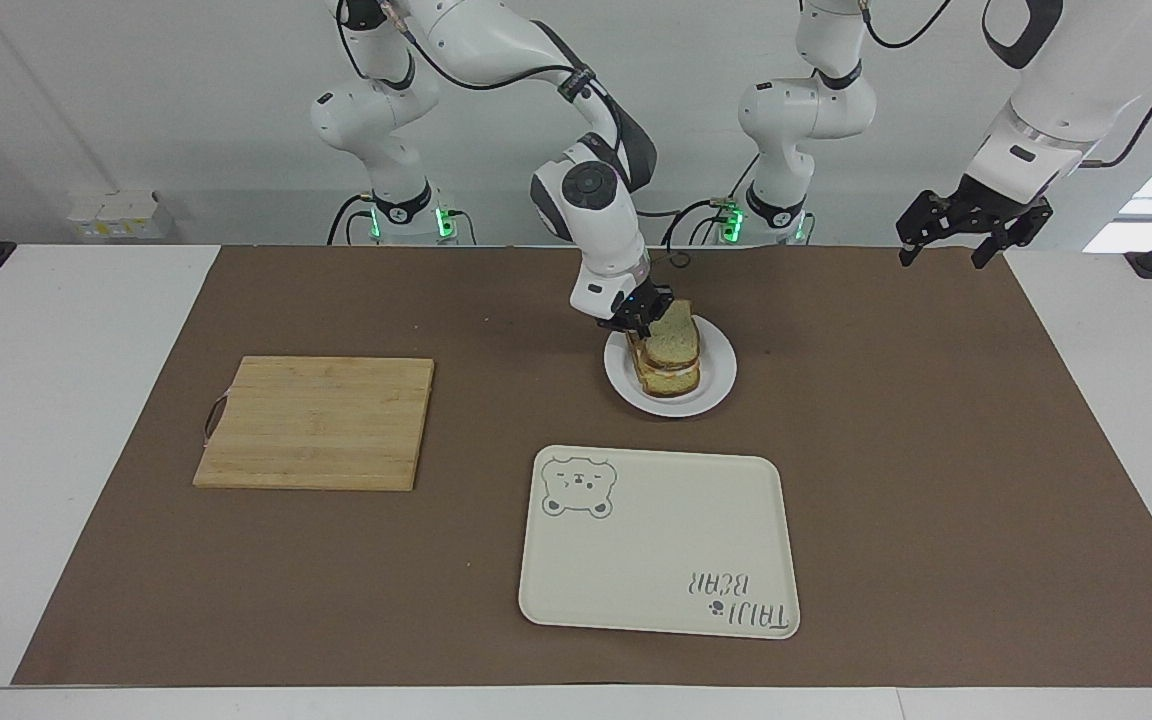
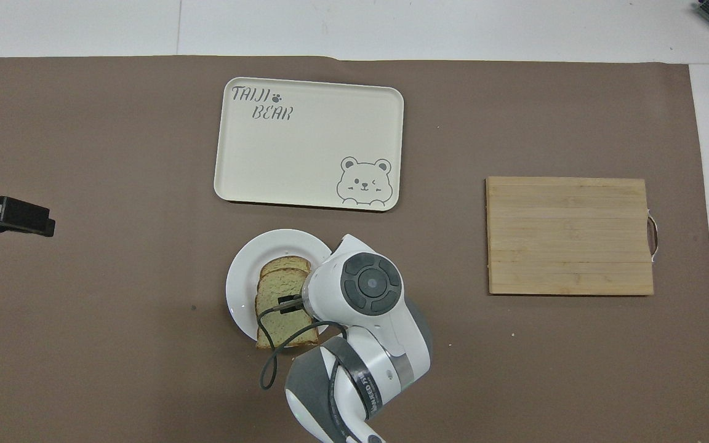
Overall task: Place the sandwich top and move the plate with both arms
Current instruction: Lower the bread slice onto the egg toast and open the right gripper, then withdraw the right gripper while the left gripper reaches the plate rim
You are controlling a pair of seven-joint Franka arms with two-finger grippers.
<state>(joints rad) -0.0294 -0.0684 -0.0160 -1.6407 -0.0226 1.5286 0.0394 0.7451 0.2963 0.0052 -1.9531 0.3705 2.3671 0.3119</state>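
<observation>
The sandwich top (image 1: 676, 341), a pale slice with brown crust, lies tilted over the egg toast on the small white plate (image 1: 718, 385), so the egg is hidden. My right gripper (image 1: 644, 322) is shut on the slice's edge on the cutting board's side. In the overhead view the slice (image 2: 279, 288) covers the toast on the plate (image 2: 242, 278), and the right gripper (image 2: 290, 303) shows at the slice under the arm's wrist. My left gripper (image 1: 943, 256) waits open in the air over the middle of the mat's side at the left arm's end, and also shows in the overhead view (image 2: 10, 216).
A cream tray with a bear drawing (image 1: 658, 540) lies farther from the robots than the plate. A wooden cutting board (image 1: 316, 422) lies toward the right arm's end. A brown mat (image 1: 936, 450) covers the table.
</observation>
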